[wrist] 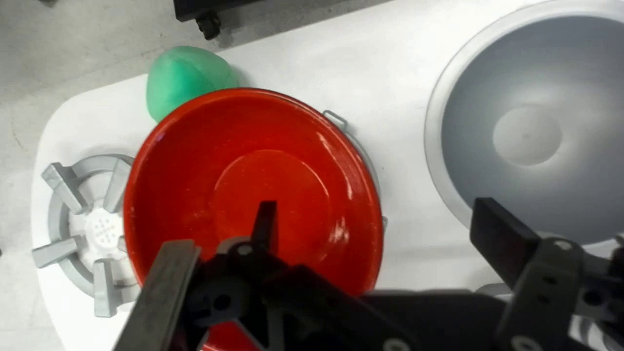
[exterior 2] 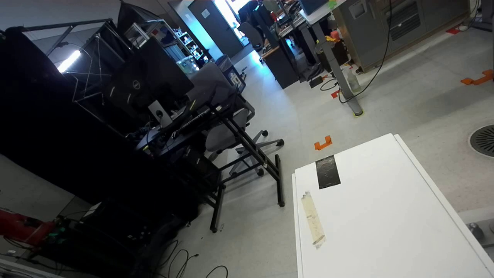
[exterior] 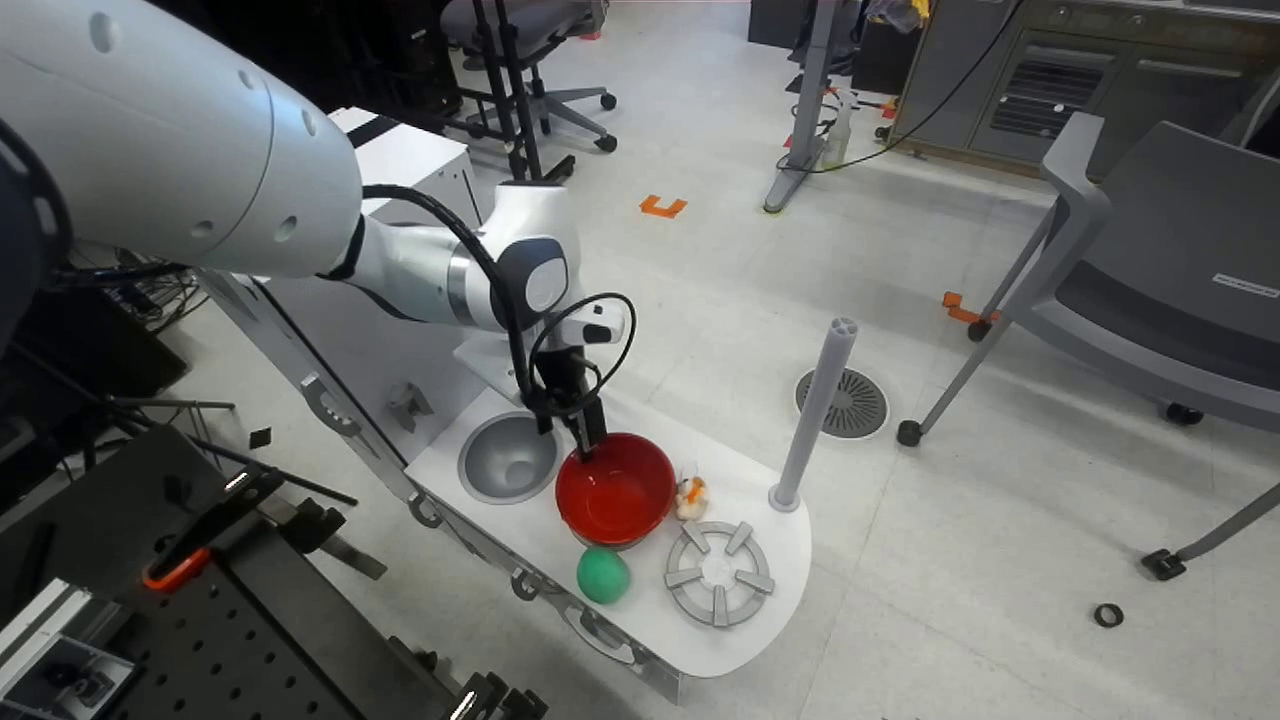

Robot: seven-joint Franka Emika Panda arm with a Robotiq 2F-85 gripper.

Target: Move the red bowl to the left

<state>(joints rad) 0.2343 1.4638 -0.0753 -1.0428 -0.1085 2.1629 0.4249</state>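
Observation:
The red bowl (exterior: 622, 492) sits on the white countertop between the grey basin and the burner ring. It fills much of the left half of the wrist view (wrist: 170, 195). My gripper (exterior: 568, 440) is open, with its fingers on either side of the bowl's basin-side rim. In the wrist view the gripper (wrist: 375, 214) has one finger over the bowl's inside and the other in front of the basin's edge. White counter and the bowl's rim show between the fingers. I cannot tell whether the fingers touch the bowl. The other exterior view shows neither bowl nor gripper.
A grey round basin (exterior: 508, 458) is beside the bowl. A green ball (exterior: 603, 575) touches or nearly touches its rim. A small white-orange object (exterior: 691, 497), a grey burner ring (exterior: 676, 578) and an upright grey post (exterior: 815, 420) stand nearby. A white cabinet top (exterior 2: 378, 216) also shows.

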